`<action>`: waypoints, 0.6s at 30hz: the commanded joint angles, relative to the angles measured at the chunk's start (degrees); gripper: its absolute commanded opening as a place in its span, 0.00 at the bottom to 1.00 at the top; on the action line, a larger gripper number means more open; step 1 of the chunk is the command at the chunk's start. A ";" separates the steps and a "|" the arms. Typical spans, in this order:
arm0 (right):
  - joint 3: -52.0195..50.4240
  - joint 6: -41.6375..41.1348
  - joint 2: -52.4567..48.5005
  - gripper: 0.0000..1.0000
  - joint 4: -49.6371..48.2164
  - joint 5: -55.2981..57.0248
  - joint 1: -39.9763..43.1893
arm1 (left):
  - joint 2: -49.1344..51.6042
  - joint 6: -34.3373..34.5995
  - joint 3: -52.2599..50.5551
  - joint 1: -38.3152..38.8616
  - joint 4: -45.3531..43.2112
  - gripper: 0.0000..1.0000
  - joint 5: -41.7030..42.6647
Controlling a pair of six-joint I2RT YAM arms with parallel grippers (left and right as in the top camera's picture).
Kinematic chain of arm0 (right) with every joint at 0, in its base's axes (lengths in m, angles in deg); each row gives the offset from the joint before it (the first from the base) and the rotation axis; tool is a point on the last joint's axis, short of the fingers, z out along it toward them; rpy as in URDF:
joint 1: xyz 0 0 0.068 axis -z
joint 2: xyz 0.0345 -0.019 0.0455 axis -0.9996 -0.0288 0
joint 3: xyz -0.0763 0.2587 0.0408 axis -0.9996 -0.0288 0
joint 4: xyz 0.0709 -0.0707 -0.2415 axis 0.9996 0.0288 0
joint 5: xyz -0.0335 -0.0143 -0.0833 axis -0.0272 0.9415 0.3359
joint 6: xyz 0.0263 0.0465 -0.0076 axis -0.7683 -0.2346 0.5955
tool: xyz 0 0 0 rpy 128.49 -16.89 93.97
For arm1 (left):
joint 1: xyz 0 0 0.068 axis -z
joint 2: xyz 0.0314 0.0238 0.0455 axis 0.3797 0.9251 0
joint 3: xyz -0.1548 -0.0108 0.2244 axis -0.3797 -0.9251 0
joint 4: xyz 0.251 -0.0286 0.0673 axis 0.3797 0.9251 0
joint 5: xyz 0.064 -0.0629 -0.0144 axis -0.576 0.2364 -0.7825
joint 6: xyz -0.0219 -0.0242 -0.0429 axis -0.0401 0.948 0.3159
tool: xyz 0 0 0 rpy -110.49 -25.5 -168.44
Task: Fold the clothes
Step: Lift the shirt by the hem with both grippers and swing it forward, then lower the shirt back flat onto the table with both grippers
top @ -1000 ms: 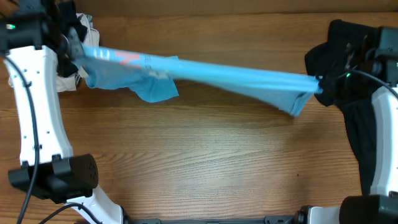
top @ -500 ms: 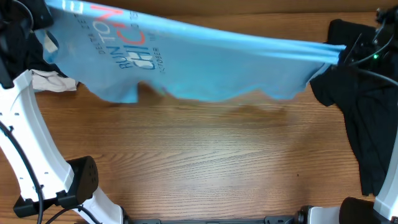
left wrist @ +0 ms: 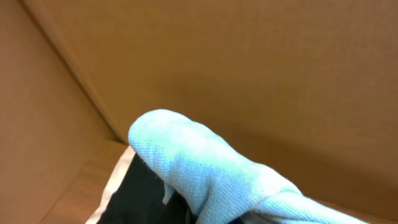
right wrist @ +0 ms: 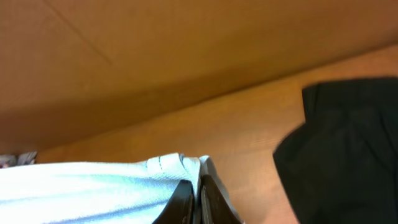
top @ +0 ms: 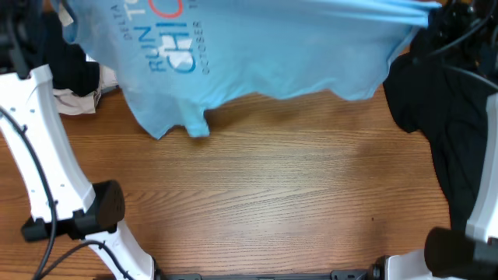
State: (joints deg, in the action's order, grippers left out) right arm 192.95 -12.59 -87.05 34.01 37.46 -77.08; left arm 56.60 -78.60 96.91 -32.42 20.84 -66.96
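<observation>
i count one light blue t-shirt (top: 264, 54), one big black garment (top: 436, 117), one small black cloth and one small pale cloth (top: 74, 103). two white robot arms stand here, a left arm (top: 43, 132) and a right arm (top: 490, 187). there is one wooden surface (top: 272, 202) under it all.

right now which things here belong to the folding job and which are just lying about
Part of the job:
light blue T-shirt, held up and spread wide above the table
black garment, heaped at the right side, waiting

Just lying about:
pale cloth and small black cloth, crumpled at the left edge, untouched; they may be more laundry, cannot tell
</observation>
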 commanded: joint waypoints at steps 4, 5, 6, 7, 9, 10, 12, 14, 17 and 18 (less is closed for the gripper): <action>1.03 1.97 -4.42 0.04 -5.73 4.63 1.22 | 2.84 -2.75 0.55 -0.09 -5.97 0.04 -3.45; 1.03 2.14 -4.94 0.04 -6.43 4.63 1.25 | 2.86 -3.32 0.55 0.00 -7.32 0.04 -3.02; 1.03 2.16 -5.25 0.04 -6.80 4.63 1.25 | 2.86 -4.55 0.55 0.09 -8.39 0.04 -2.19; 1.03 2.62 -5.68 0.04 -7.28 4.63 1.25 | 2.86 -6.32 0.55 0.26 -9.64 0.04 -1.31; 1.03 3.19 -6.38 0.04 -8.22 4.66 1.25 | 2.86 -8.15 0.55 0.57 -11.06 0.04 -1.27; 1.03 3.19 -6.64 0.04 -8.63 4.63 1.25 | 2.86 -8.28 0.55 0.72 -11.26 0.04 -1.25; 1.03 3.17 -7.08 0.04 -9.16 4.66 1.25 | 3.04 -8.35 0.37 0.72 -10.97 0.04 -0.26; 1.03 3.15 -7.32 0.04 -8.81 4.63 1.25 | 3.58 -8.81 -0.09 0.74 -9.03 0.04 1.53; 0.87 3.23 -7.98 0.04 -6.36 4.66 1.22 | 5.75 -8.66 -0.24 0.83 -1.44 0.04 1.66; 0.68 3.39 -8.15 0.04 -5.60 4.63 1.22 | 6.34 -8.61 -0.26 0.83 1.16 0.04 1.86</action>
State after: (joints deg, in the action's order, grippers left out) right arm 192.95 -10.03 -94.24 27.21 38.19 -77.10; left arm 60.49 -86.03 96.75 -30.56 17.22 -63.77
